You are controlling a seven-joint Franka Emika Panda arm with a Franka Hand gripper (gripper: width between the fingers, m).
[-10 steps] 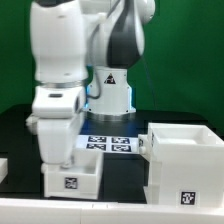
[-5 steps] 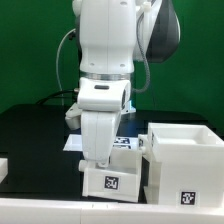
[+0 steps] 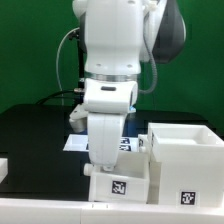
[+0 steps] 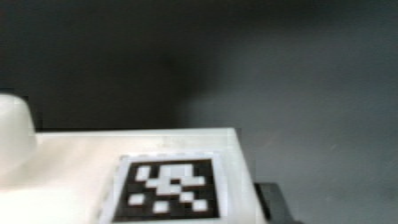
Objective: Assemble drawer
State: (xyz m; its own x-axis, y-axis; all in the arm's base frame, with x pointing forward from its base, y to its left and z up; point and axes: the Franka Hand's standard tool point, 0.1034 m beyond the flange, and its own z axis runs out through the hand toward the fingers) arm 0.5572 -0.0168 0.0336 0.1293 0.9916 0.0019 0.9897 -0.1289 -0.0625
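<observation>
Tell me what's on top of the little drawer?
The gripper sits right over the drawer. Its own body covers its tips and the drawer's inside, so I can't tell if anything is in there, but it's gripping the drawer.

The drawer [image 3: 118,186] sits at the front of the table [image 3: 35,150], directly under the arm [image 3: 110,95] and just beside the housing [image 3: 185,160], which stands at the exterior view's right. The marker board [image 3: 76,143] lies behind the drawer. A small part [image 3: 3,167] lies at the far left edge.
</observation>
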